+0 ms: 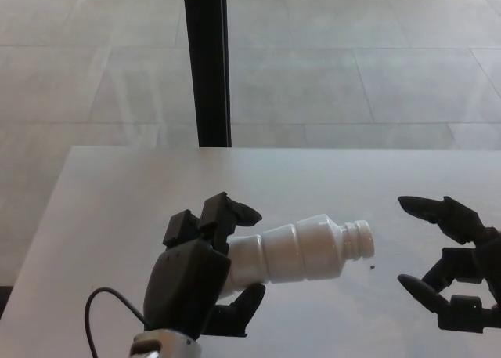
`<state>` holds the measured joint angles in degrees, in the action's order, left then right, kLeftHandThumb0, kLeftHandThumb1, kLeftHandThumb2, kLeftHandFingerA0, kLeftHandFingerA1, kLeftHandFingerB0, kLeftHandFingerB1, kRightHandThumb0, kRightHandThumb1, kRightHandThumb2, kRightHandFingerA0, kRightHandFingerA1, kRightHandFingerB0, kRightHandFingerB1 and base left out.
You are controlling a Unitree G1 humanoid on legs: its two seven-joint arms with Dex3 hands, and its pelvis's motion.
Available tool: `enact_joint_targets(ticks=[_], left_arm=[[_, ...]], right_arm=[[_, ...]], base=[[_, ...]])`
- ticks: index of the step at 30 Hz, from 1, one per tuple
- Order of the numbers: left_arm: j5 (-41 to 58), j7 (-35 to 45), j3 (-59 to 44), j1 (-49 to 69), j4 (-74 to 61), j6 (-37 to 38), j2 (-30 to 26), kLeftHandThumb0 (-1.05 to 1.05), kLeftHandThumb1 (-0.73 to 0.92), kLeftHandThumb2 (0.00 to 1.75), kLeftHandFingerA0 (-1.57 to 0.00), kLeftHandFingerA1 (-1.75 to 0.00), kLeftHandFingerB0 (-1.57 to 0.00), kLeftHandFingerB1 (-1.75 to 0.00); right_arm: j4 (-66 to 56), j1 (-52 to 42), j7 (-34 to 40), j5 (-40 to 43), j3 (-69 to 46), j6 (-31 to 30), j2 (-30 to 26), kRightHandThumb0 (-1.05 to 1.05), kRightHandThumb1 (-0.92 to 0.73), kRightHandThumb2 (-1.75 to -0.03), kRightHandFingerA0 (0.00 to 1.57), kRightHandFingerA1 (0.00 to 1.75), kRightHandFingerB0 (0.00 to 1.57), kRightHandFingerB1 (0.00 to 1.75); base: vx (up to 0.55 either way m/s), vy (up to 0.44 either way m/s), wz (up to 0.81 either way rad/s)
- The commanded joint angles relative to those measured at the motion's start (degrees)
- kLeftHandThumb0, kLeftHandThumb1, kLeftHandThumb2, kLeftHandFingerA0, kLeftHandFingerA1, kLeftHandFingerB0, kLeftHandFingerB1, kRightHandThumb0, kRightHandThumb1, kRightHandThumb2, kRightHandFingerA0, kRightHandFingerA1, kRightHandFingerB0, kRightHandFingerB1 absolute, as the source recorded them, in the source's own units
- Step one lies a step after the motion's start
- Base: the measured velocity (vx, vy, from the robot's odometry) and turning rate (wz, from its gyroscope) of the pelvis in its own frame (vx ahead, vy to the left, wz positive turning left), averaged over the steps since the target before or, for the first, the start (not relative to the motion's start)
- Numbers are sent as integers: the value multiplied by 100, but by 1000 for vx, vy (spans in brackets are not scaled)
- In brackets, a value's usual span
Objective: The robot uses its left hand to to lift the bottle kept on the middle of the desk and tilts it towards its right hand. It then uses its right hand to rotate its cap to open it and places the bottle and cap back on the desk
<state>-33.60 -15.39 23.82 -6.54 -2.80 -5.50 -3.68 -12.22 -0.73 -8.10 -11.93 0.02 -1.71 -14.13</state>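
My left hand (196,283) is shut on the base of a white ribbed bottle (301,250), held above the desk (117,209) and tilted so its neck points right. The white cap (359,239) is still on the neck. At the picture's right edge my right hand (458,268) hangs apart from the bottle, a clear gap from the neck. Its fingers (427,207) and thumb (419,289) are spread, and I see nothing between them.
A black vertical post (207,60) stands behind the desk's far edge, with a tiled floor (352,60) beyond. A black cable (98,311) loops beside my left wrist. A tiny dark speck (372,267) lies on the desk below the neck.
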Motion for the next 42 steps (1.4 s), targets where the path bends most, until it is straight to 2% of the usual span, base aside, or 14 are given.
enact_joint_targets(ticks=[1,17,19,23,24,28,30,31,33,35,38,39,40,42], left_arm=[[14,-343,-105,93,84,532,39,13,54,145,-110,-174,-96,-153],[71,-578,-232,188,270,1146,237,14,54,140,-102,-175,-88,-175],[54,-566,-226,198,232,1155,253,10,73,134,-113,-123,-106,-118],[56,-508,-236,203,173,1110,307,11,73,133,-112,-122,-105,-118],[72,-510,-245,202,177,1128,325,22,51,149,-119,-175,-104,-156],[-20,-530,-245,209,193,1125,314,22,48,149,-102,-175,-86,-175],[27,-522,-254,195,232,1190,311,14,56,143,-116,-175,-102,-157],[22,-506,-256,196,216,1165,318,12,72,133,-112,-122,-105,-117],[-6,-565,-261,173,260,1222,316,11,72,133,-112,-122,-105,-117],[-21,-516,-260,185,212,1111,340,15,54,140,-101,-175,-86,-174],[21,-502,-280,174,213,1127,357,13,56,144,-117,-175,-102,-156],[0,-541,-279,165,240,1163,352,11,73,133,-112,-123,-106,-118],[-13,-558,-288,110,277,1183,347,11,56,142,-117,-175,-104,-157],[5,-565,-295,97,298,1216,346,12,56,145,-116,-175,-104,-158]], right_arm=[[177,27,107,-96,47,17,-8,-58,-48,-84,93,102,29,46],[681,572,255,-46,104,-16,186,-49,-58,-58,92,112,38,34],[789,697,264,-65,117,8,181,-48,-58,-58,91,109,38,33],[887,840,281,-60,124,115,169,-53,-47,-83,93,106,31,47],[885,889,272,-68,128,171,144,-55,-48,-83,95,109,32,48],[845,939,286,-156,161,204,106,-55,-48,-83,96,107,32,49],[790,892,203,-53,165,309,117,-50,-58,-58,95,111,40,35],[766,884,184,-49,178,276,126,-55,-46,-83,96,107,34,49],[702,862,161,-87,218,208,120,-56,-47,-83,95,107,33,49],[605,818,88,-61,266,179,122,-57,-47,-84,94,107,34,49],[552,815,31,-96,324,189,70,-52,-59,-59,92,110,40,35],[537,807,9,-115,345,192,43,-52,-59,-59,92,107,40,35],[558,839,9,-111,345,241,18,-52,-59,-59,92,107,42,34],[570,843,10,-93,353,282,1,-50,-59,-59,93,109,43,35]], base=[[0,0,0],[0,0,0],[0,0,0],[0,0,0],[0,0,0],[0,0,0],[0,0,0],[0,0,0],[0,0,0],[0,0,0],[0,0,0],[0,0,0],[0,0,0],[0,0,0]])
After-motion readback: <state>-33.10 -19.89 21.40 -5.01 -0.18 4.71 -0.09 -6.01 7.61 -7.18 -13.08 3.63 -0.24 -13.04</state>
